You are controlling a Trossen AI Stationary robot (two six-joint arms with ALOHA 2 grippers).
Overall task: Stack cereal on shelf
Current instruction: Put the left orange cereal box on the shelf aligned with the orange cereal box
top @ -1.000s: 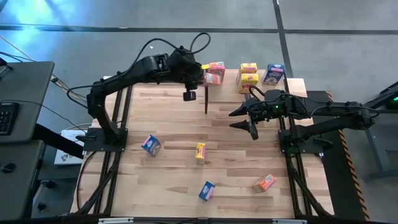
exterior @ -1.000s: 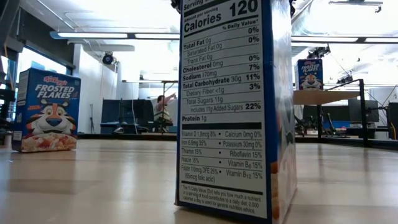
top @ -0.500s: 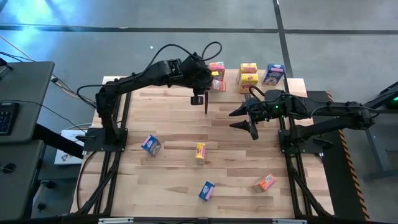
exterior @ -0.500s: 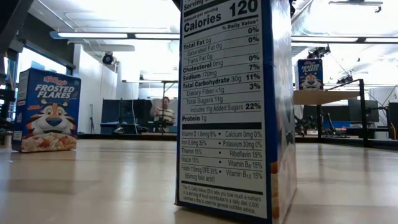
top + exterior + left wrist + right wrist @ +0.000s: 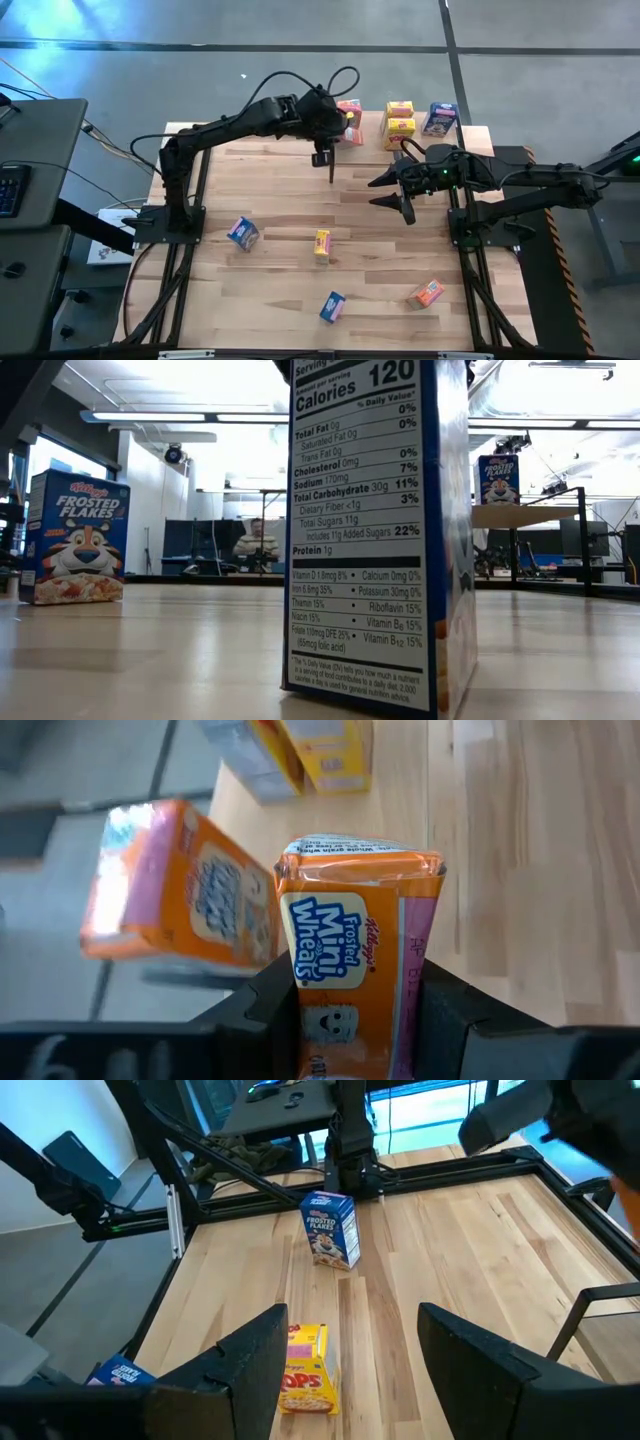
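My left gripper (image 5: 337,126) reaches over the left end of the shelf (image 5: 470,138), a small light-wood board at the table's far edge. It is shut on an orange-pink Mini-Wheats cereal box (image 5: 352,935). Another orange-pink box (image 5: 178,885) stands on the shelf (image 5: 400,805) just beyond it. Two yellow boxes (image 5: 400,118) and a blue one (image 5: 441,117) stand further right. My right gripper (image 5: 400,196) hangs open over the table's right half, with nothing between its fingers. Loose boxes rest on the tabletop: two blue (image 5: 243,233) (image 5: 332,306), one yellow (image 5: 322,243), one orange-pink (image 5: 426,293). My left gripper pinches the orange-pink box by its two narrow side faces (image 5: 412,985) between its two fingers (image 5: 268,1010), at the box's near end. The fingers slant down toward the table's far side and lie along the box. The box sticks out ahead of them, lifted clear above the shelf.
A thin black shelf post (image 5: 331,163) stands just below my left gripper. In the low view a blue box (image 5: 368,530) fills the middle and a Frosted Flakes box (image 5: 74,538) stands at the left. A person sits in the room behind. Bare tabletop (image 5: 290,190) lies between the arms.
My left gripper has gone toward the table's right edge and down with the orange-pink box, closing on the shelf's left end and staying shut on the box. My right arm has kept still.
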